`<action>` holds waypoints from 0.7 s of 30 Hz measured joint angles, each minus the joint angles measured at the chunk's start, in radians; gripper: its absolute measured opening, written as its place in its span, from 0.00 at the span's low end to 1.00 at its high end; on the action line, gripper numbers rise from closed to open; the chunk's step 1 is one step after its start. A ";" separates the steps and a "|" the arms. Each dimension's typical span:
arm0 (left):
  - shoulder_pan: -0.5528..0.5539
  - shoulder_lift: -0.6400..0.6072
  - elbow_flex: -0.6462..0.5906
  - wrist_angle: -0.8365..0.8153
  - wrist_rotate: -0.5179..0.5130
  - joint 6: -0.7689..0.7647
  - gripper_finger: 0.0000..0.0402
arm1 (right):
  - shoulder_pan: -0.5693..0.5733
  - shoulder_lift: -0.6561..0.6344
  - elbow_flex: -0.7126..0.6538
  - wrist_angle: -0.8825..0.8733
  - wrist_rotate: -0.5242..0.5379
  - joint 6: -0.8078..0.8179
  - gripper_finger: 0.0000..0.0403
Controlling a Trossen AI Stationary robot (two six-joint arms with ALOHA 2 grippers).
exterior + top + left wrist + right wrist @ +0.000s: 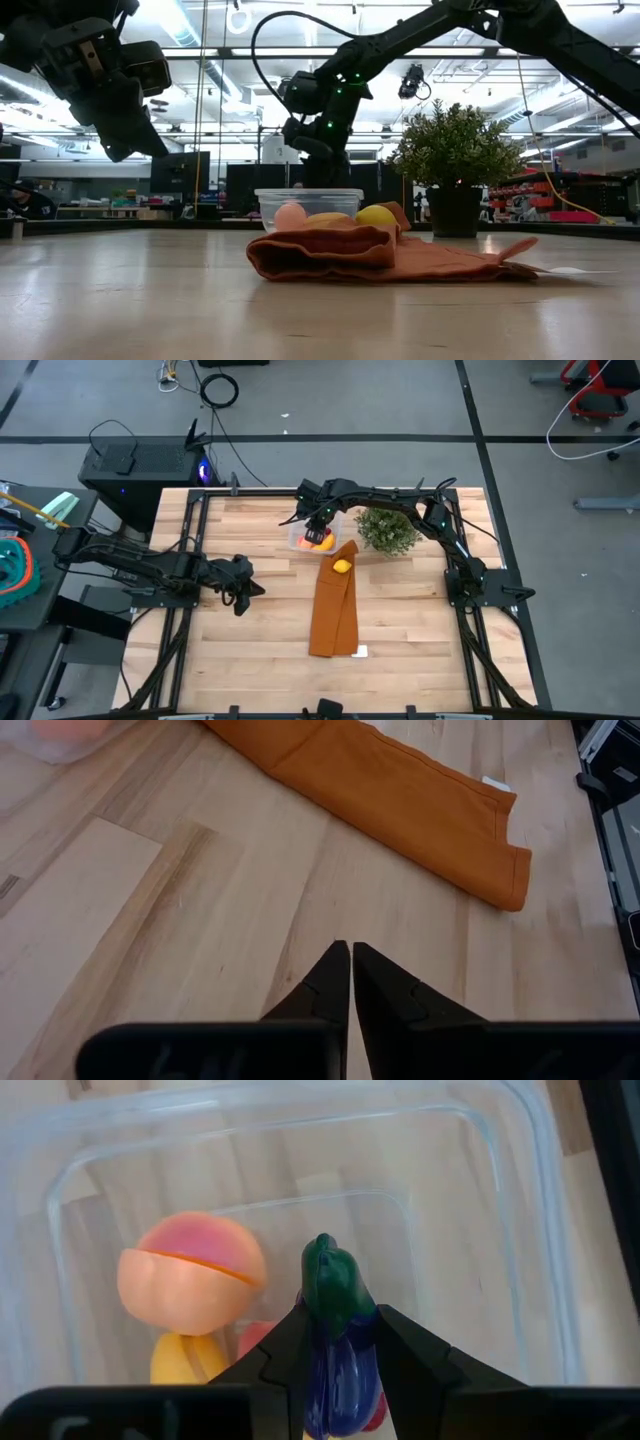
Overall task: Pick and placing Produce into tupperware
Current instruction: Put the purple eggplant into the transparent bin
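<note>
The clear plastic tupperware box [300, 1140] sits on the wooden worktop [250, 640], at the far end of the long orange-brown cloth [333, 615]. A round yellow lemon [342, 567] lies on the cloth, just before the box. Over the box, the right gripper [335, 1330] is squeezed tight on a dark purple-blue fruit piece with a green top [335, 1305]. A pink-orange round fruit [190, 1270] and a yellow banana [185, 1360] lie inside. A green bushy potted plant [386, 530] stands beside the box. The left gripper [350, 955] is pinched closed, holding nothing, above bare wood well apart from the box.
</note>
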 joint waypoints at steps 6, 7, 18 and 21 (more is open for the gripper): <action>0.000 0.000 0.000 0.000 0.000 0.000 0.05 | 0.001 0.000 0.000 0.000 -0.022 0.004 0.27; 0.000 0.000 0.000 0.000 0.000 0.000 0.04 | 0.001 0.000 0.000 0.000 -0.023 0.008 0.27; 0.000 0.000 0.000 0.000 0.000 0.000 0.05 | 0.010 -0.001 -0.020 -0.014 -0.032 0.043 0.28; 0.000 0.000 0.000 0.000 0.000 0.000 0.06 | 0.013 -0.001 -0.055 -0.016 -0.030 0.076 0.28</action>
